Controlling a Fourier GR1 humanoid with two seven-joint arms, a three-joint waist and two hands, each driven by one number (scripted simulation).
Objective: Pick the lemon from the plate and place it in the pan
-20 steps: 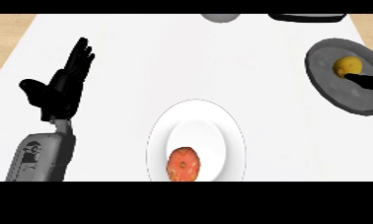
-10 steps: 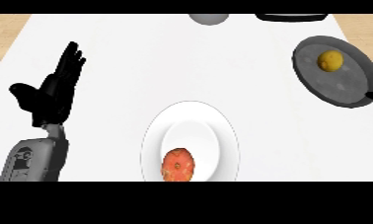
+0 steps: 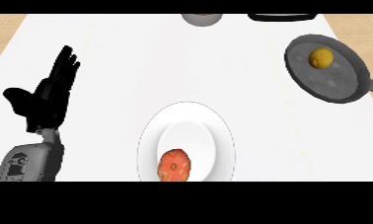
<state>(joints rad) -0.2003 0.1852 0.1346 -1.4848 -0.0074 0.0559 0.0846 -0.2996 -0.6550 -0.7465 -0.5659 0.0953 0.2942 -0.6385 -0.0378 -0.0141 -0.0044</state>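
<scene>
I log yellow lemon (image 3: 321,57) in dark grey round pan (image 3: 336,84), up-right of white round plate (image 3: 149,134). Left of plate, black left hand (image 3: 45,102), fingers straight; on plate, orange-red fruit (image 3: 174,165), possibly tomato.

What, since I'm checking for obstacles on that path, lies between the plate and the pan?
Nothing. In the head view, the stretch of white counter between the plate and the pan is bare.
</scene>
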